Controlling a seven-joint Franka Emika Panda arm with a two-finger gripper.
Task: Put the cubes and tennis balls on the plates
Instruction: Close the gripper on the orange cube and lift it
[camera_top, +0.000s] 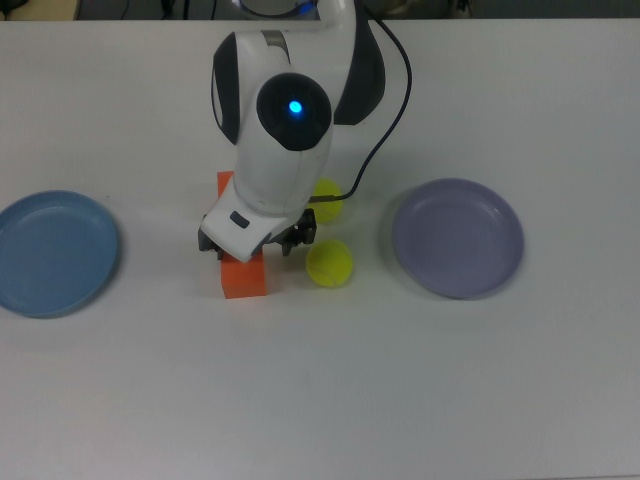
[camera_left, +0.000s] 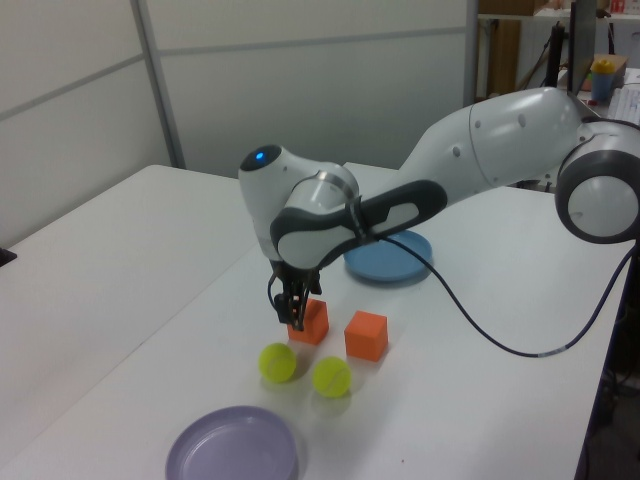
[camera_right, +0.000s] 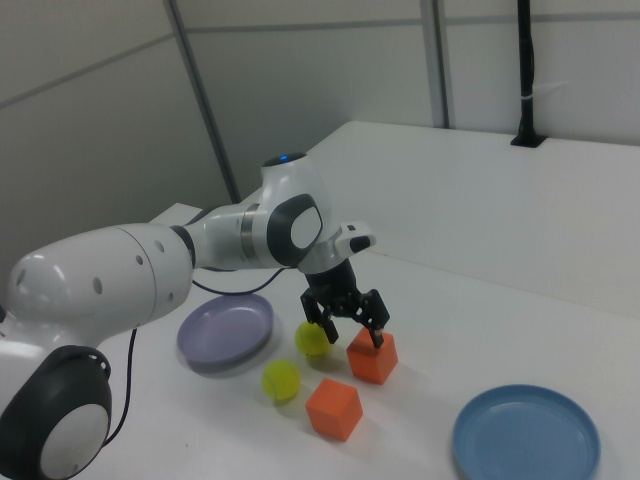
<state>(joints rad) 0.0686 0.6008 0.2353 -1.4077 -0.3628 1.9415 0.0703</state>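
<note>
- The gripper (camera_right: 346, 322) hangs low over one orange cube (camera_right: 372, 358), jaws spread apart, straddling it without clamping.
- The second cube (camera_right: 333, 408) and both tennis balls (camera_left: 278, 362) (camera_left: 331, 377) sit on the table (camera_top: 400, 380).
- Blue plate (camera_top: 55, 252), lavender plate (camera_top: 458, 238): well apart, holding nothing.

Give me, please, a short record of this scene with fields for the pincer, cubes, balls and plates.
pincer: open, lowered over one orange cube
other orange cube: untouched, on neither plate
tennis balls: two, beside the cubes, on neither plate
blue plate: holds nothing
lavender plate: holds nothing
</note>
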